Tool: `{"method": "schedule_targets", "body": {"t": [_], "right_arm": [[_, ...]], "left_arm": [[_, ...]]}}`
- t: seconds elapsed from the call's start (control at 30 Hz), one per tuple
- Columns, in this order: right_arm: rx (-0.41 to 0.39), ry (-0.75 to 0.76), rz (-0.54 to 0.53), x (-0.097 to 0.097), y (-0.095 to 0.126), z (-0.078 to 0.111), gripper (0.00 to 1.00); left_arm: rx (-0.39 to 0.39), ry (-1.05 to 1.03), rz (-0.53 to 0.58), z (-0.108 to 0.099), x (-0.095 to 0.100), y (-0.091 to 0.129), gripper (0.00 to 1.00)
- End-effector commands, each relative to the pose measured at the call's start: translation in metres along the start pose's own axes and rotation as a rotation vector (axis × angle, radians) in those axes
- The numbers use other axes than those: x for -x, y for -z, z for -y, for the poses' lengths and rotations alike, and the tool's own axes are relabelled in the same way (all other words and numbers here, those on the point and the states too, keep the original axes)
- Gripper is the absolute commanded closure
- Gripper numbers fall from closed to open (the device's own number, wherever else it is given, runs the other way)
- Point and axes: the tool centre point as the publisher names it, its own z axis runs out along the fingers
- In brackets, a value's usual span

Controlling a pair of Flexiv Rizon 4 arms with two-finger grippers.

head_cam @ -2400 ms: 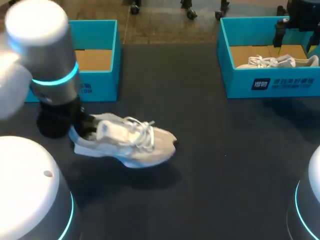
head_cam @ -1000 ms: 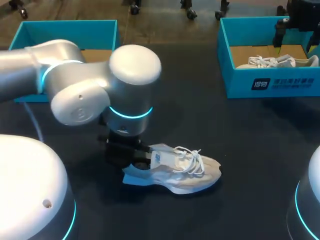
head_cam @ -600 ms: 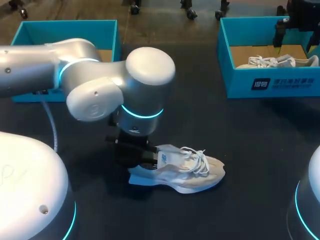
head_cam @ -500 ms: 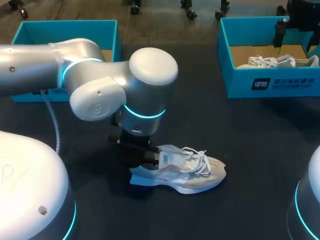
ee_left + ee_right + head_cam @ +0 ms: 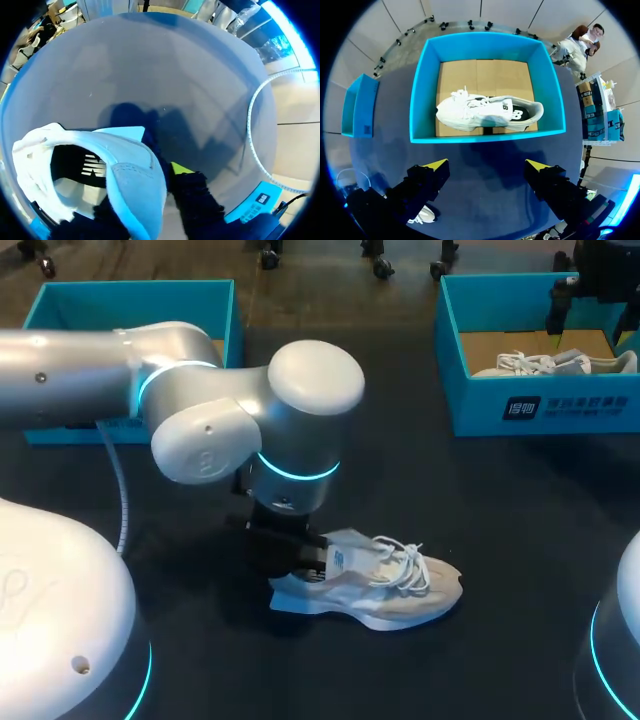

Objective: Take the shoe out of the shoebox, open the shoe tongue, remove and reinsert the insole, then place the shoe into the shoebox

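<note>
While left claw grips its heel, shoe lies toe rightward; right claw open.

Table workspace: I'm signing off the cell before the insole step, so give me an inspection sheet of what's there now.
Surface: dark table, no spills seen.
Job's things: white shoe on its sole near the front; left shoebox, partly hidden by the left arm, shows no shoe; right shoebox holds a second shoe.
Clutter: nothing seen.
End effectors: left end effector shut on the shoe's heel; right end effector open, right shoebox ahead of it.
Cables: pale cable hangs from the left arm.
Surroundings: nothing seen reaching over the table.
</note>
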Motion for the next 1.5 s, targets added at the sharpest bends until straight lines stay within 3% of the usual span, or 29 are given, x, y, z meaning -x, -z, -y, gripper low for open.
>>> {"method": "schedule_targets", "body": {"t": [0.03,0.4,0.57,0.93,1.1,1.33,1.5], "right_arm": [[0.001,0.000,0.000,0.000,0.000,0.000,0.00],[0.001,0.000,0.000,0.000,0.000,0.000,0.00],[0.001,0.000,0.000,0.000,0.000,0.000,0.00],[0.001,0.000,0.000,0.000,0.000,0.000,0.00],[0.001,0.000,0.000,0.000,0.000,0.000,0.00],[0.001,0.000,0.000,0.000,0.000,0.000,0.00],[0.001,0.000,0.000,0.000,0.000,0.000,0.00]], "left_arm": [[-0.015,0.007,0.036,0.003,-0.007,0.002,0.00],[0.036,-0.009,0.124,0.019,-0.018,0.040,0.00],[-0.067,-0.029,0.239,0.020,-0.040,0.061,0.00],[-0.121,0.028,0.370,0.036,-0.073,0.093,0.00],[-0.170,0.117,0.399,0.038,-0.091,0.102,0.00],[-0.143,0.181,0.404,0.041,-0.108,0.104,0.00],[-0.214,0.266,0.457,0.038,-0.128,0.107,0.00]]}}
